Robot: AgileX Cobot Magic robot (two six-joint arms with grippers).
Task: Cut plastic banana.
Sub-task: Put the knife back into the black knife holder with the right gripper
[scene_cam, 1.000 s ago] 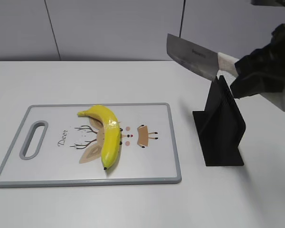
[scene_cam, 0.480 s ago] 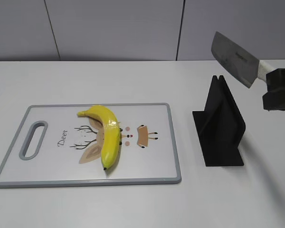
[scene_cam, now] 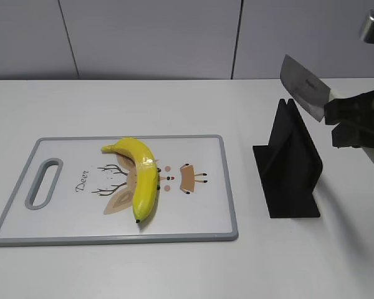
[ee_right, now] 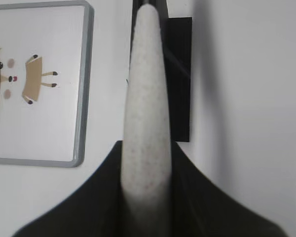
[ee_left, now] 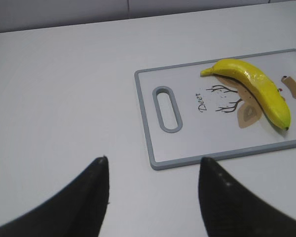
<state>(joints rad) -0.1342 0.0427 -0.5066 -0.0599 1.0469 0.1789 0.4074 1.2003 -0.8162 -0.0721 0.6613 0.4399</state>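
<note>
The plastic banana (scene_cam: 141,179), curved, glossy yellow with small black dots at its seams, lies on a flat white cutting board (scene_cam: 193,221) that has a grey rim, rounded corners, an oval handle slot and a printed deer drawing. To the board's right on the white table (scene_cam: 174,106) stands a matte black knife stand (scene_cam: 291,165), an upright slotted wedge on a flat base. The right gripper (scene_cam: 355,121) is clamped on the speckled off-white handle (ee_right: 147,113) of a cleaver (scene_cam: 304,87), whose broad grey steel blade tilts above the stand's top. The left gripper (ee_left: 153,170) hangs over bare table beside the board, its dark tapered fingers (ee_left: 96,195) apart and empty.
</note>
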